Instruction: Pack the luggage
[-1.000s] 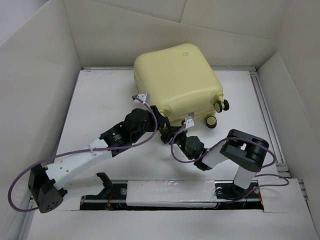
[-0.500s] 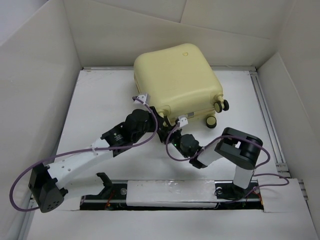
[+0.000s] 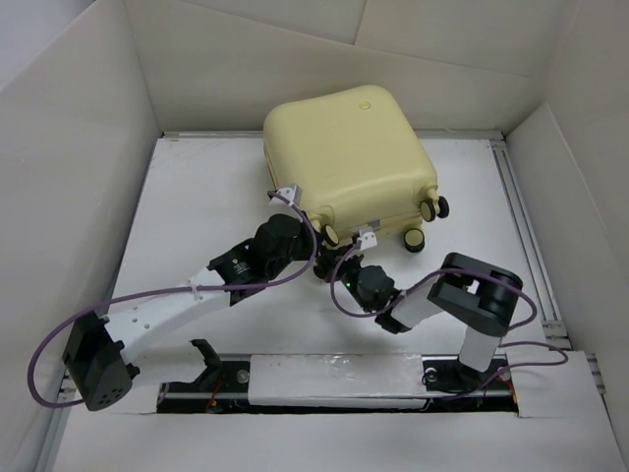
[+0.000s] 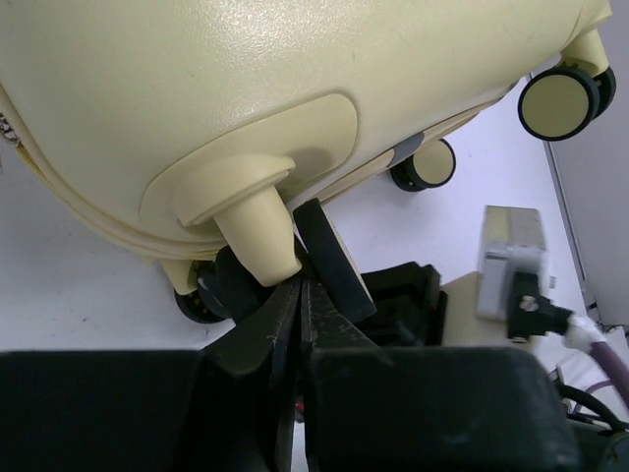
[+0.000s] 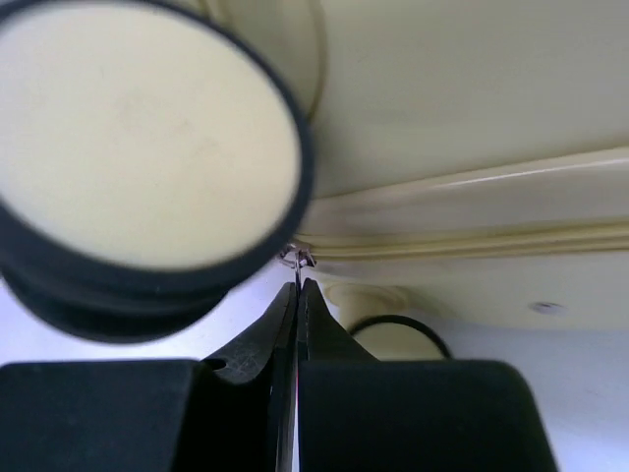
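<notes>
The left arm (image 3: 167,310) is stretched out from the near-left corner, the left gripper (image 4: 300,282) pressed shut against a caster stem (image 4: 256,241). The right arm (image 3: 477,295) is folded low, the right gripper (image 5: 297,287) closed tight beside a wheel (image 5: 138,138). The luggage (image 3: 344,157) is seen closed, far-centre on the white table (image 3: 197,197), with white walls (image 3: 79,147) all round.

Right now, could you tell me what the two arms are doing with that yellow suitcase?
Both arms reach to the near, wheeled edge of the closed luggage, which lies flat on the table. The left gripper is shut, its tips right by a caster stem. The right gripper is also shut, beside a wheel at the seam, with a small metal piece at its tips, possibly a zipper pull.
</notes>
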Motion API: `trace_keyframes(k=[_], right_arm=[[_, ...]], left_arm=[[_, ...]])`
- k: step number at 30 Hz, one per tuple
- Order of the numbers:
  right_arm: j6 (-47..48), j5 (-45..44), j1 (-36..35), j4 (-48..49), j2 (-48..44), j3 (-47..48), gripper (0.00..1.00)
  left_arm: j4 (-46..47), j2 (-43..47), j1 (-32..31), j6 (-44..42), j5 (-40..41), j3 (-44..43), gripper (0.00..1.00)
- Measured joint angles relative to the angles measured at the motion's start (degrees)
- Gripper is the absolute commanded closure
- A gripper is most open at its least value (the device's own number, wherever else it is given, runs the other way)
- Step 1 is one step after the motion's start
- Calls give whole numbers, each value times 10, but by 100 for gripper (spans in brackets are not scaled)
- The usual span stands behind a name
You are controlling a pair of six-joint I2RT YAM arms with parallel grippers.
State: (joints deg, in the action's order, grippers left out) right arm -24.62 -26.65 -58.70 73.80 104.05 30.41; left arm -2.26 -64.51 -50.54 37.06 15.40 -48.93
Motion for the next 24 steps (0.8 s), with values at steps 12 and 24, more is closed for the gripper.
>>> trace_keyframes(k=[12, 24], right_arm=[[12, -75, 10, -46, -282, -188, 100], [1, -275, -97, -129, -379, -218, 100]], left_arm=[[82, -113, -26, 28, -127, -57, 100], [42, -241, -59, 53, -170, -217, 100]])
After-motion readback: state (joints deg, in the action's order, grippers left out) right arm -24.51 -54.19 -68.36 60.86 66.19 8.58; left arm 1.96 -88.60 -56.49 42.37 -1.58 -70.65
